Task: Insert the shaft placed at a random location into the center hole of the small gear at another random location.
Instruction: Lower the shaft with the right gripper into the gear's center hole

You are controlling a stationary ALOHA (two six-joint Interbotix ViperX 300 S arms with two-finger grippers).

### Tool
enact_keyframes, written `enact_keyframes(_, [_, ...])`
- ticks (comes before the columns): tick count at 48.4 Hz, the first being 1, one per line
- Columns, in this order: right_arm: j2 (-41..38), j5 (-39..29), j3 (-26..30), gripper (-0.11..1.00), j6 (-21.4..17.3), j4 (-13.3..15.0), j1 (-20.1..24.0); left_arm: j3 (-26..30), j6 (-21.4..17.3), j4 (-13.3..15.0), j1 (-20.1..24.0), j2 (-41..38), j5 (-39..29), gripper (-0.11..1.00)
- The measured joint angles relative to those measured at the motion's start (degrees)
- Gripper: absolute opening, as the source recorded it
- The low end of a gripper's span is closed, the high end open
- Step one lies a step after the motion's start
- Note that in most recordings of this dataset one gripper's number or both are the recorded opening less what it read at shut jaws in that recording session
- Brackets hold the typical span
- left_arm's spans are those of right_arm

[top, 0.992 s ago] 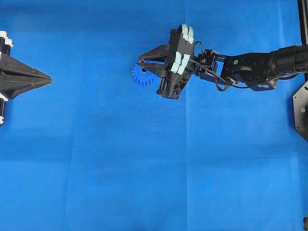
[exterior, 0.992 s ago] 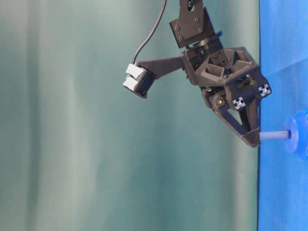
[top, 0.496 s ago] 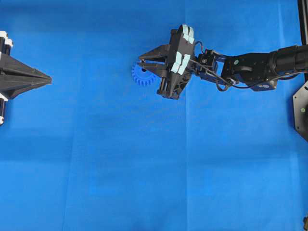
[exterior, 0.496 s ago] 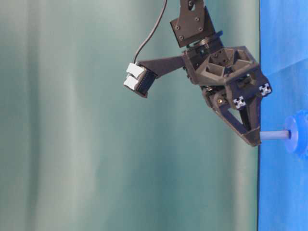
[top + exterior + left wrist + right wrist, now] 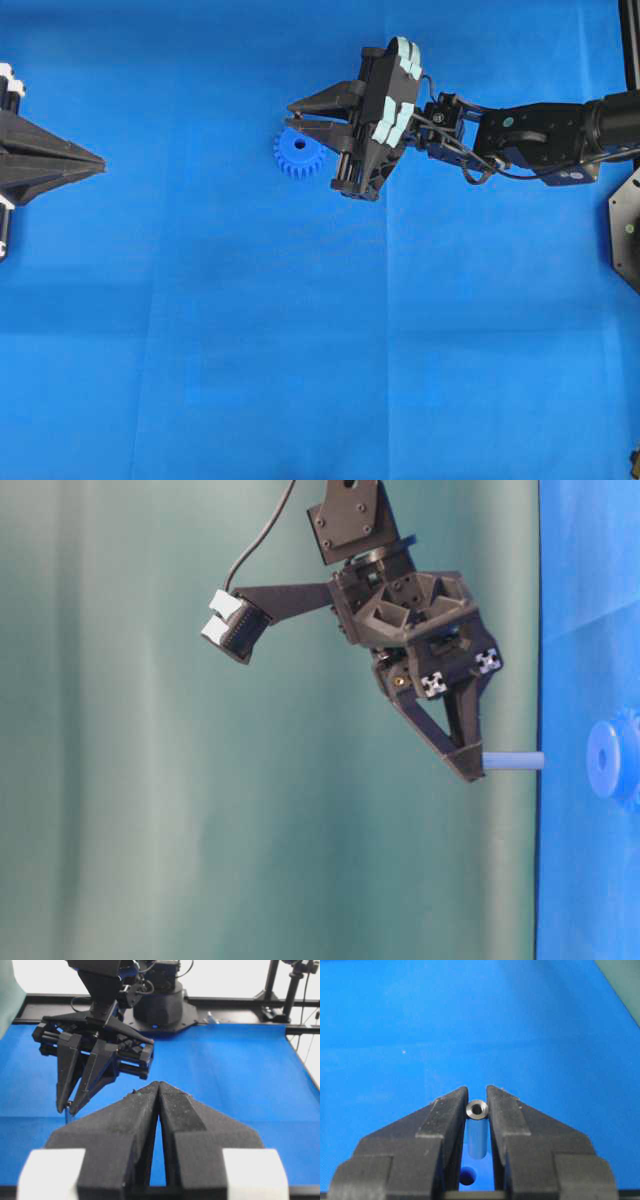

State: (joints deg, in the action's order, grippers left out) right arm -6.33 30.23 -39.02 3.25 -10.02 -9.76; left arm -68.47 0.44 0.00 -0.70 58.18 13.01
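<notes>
While my right gripper (image 5: 477, 1102) pinches the shaft (image 5: 476, 1132) above the small gear (image 5: 298, 155) near the table's far edge, I should center it over the center hole (image 5: 297, 144) before descending straight. My left gripper (image 5: 158, 1091) rests pressed together.

I work in a robotics lab, at a test bench. My table is covered with a plain bright blue cloth (image 5: 300, 350) that shows fold creases. A pale green curtain (image 5: 150, 780) hangs behind it as a backdrop. At the far edge I see a black metal frame rail (image 5: 240, 1002), the round black base of my other arm (image 5: 160, 1010), loose black cables (image 5: 300, 1045), and a black stand with clamps (image 5: 272, 985).
</notes>
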Motion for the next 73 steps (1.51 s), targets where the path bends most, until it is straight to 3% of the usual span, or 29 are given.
enact_keyframes(67, [-10.7, 2.1, 1.1, 0.04, -0.8, -1.3, 0.1, 0.0, 0.0, 0.0, 0.0, 0.0, -0.1, 0.00])
enact_keyframes(69, [-10.7, 2.0, 1.1, 0.05, -0.9, -1.3, 0.1, 0.0, 0.0, 0.0, 0.0, 0.0, -0.1, 0.00])
enact_keyframes(73, [-10.6, 1.5, 1.1, 0.17, -0.8, -1.3, 0.1, 0.0, 0.0, 0.1, 0.0, 0.0, -0.1, 0.00])
